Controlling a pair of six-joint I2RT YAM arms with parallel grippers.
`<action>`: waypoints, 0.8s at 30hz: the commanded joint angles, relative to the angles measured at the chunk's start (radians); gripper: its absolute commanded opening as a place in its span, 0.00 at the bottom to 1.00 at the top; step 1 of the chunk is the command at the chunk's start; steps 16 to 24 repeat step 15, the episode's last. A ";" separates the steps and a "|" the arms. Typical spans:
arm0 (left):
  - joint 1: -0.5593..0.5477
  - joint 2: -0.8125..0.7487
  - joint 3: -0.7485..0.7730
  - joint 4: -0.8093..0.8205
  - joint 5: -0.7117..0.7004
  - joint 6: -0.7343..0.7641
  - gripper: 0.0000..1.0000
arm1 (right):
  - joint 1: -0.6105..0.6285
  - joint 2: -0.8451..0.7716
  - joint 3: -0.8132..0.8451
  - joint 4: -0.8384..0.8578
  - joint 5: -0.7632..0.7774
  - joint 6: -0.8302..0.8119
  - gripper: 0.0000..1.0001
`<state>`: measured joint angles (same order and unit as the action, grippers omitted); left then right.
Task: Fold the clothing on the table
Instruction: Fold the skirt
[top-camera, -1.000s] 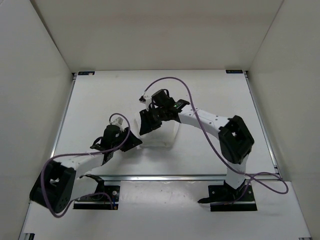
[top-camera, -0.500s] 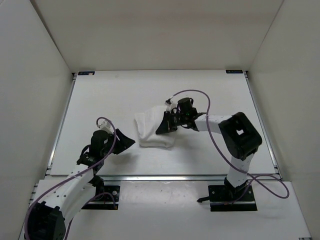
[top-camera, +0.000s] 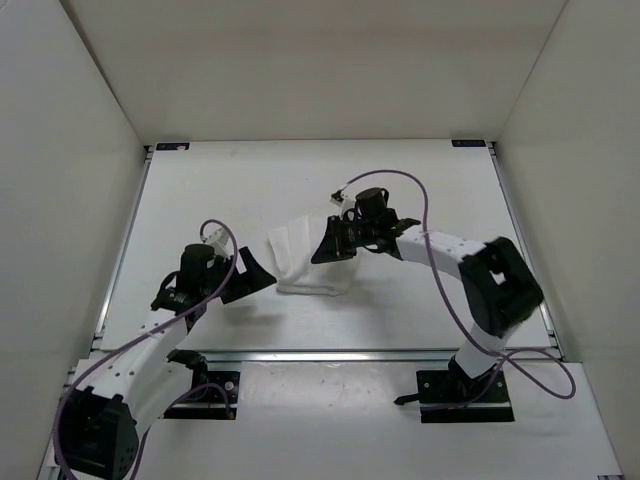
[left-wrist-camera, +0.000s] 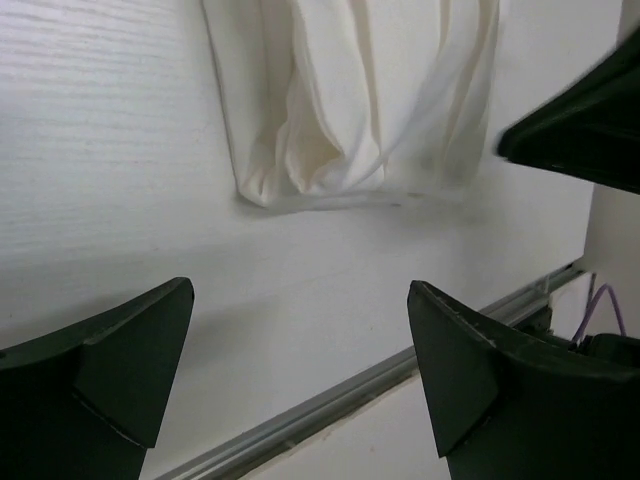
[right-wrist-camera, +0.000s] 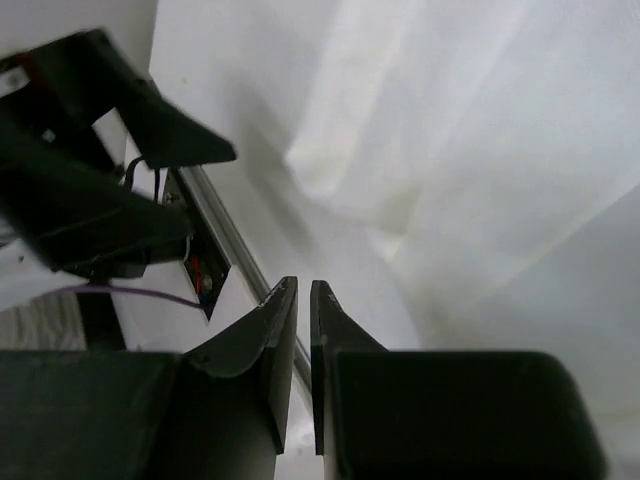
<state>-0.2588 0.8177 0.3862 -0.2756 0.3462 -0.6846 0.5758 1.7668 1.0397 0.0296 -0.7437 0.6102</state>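
Clothing (top-camera: 300, 262) is left rumpled, part-folded, mid-way across the bench (top-camera: 200, 200), released by the left gripper (left-wrist-camera: 300, 295), now spread wide and drawn back, while the right gripper (right-wrist-camera: 304, 290) is narrowed nearly shut, empty, over its right edge; further folding is judged outstanding.

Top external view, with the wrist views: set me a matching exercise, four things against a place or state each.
Things:
1. left tool
2. right tool
3. clothing
4. metal rail

Places or states:
A. along the near edge of the table
B. jaws nearly together
C. rumpled, in the middle
D. jaws wide apart, nothing between

Pairs: 1-D, 2-B, 3-C, 4-A
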 joint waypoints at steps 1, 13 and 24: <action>-0.008 0.107 0.169 -0.124 0.096 0.158 0.99 | -0.004 -0.212 0.005 -0.173 0.084 -0.131 0.09; -0.037 0.110 0.230 -0.168 0.062 0.214 0.99 | -0.387 -0.922 -0.277 -0.556 0.288 -0.460 0.17; -0.043 0.129 0.250 -0.203 0.027 0.221 0.99 | -0.496 -1.005 -0.314 -0.563 0.303 -0.521 0.21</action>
